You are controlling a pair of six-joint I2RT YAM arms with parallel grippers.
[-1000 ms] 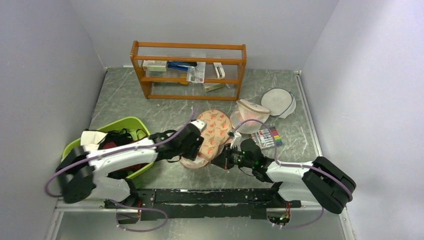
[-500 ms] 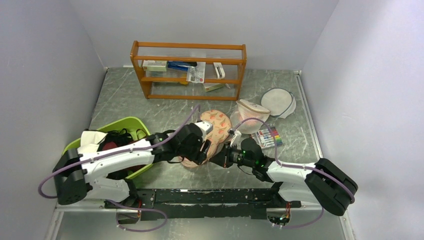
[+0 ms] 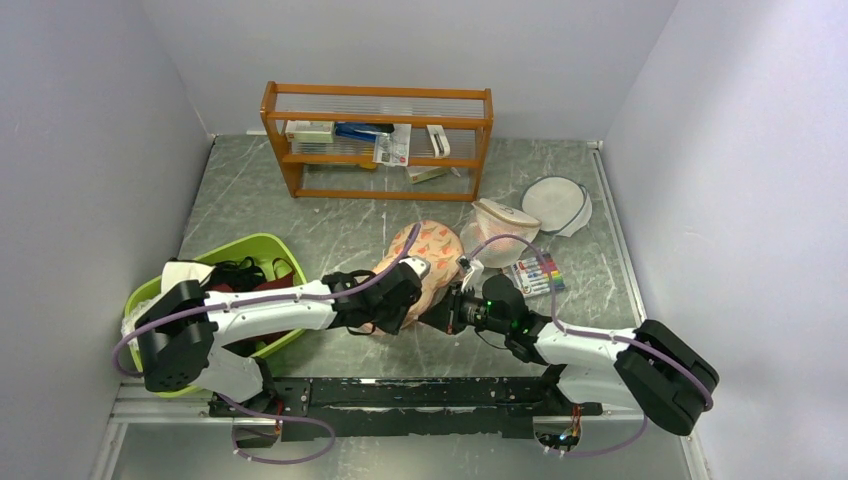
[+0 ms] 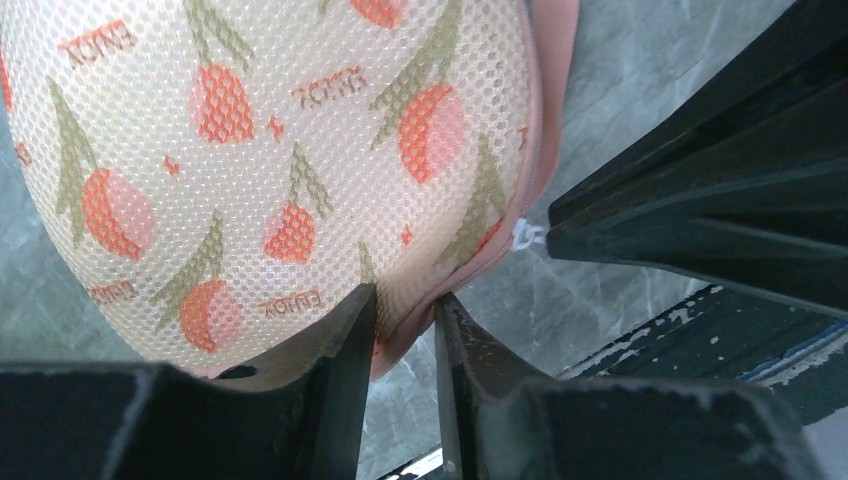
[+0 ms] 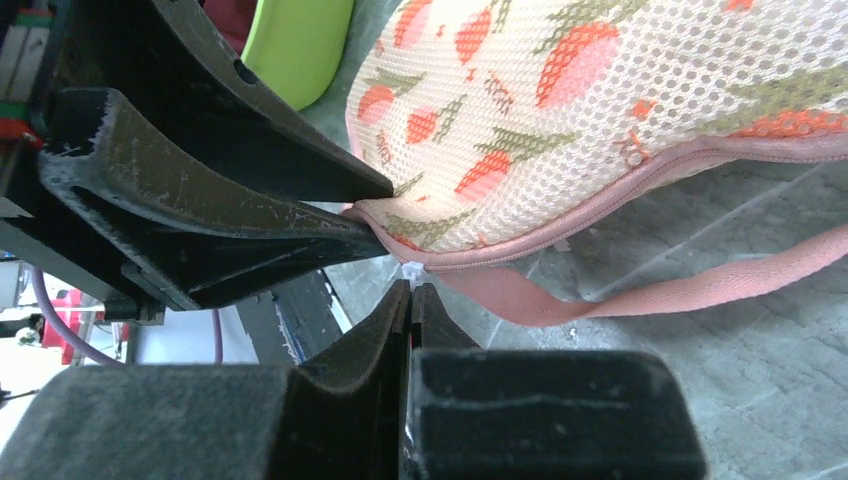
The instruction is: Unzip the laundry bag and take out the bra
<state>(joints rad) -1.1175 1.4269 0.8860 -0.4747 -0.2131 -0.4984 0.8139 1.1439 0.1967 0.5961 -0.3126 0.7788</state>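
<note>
The laundry bag (image 3: 437,252), peach mesh with an orange-red flower print, lies mid-table between the two arms. Its pink rim (image 4: 408,330) sits between the fingers of my left gripper (image 4: 405,300), which is closing on the bag's near edge. My right gripper (image 5: 411,290) is shut on the small white zip pull (image 5: 412,270) at that same edge, just beside the left fingers (image 5: 250,220). In the top view the left gripper (image 3: 398,318) and the right gripper (image 3: 440,320) meet at the bag's near end. The bra is hidden.
A green basin (image 3: 262,246) with dark clothes stands at the left. At the back is a wooden rack (image 3: 378,140). A white mesh dome bag (image 3: 505,225), a round mesh disc (image 3: 557,203) and a marker pack (image 3: 537,272) lie right of the bag. A pink strap (image 5: 700,290) trails on the table.
My left gripper has moved down to the bag's near edge and is closing on the pink rim. The right gripper has stayed shut on the zip pull.
</note>
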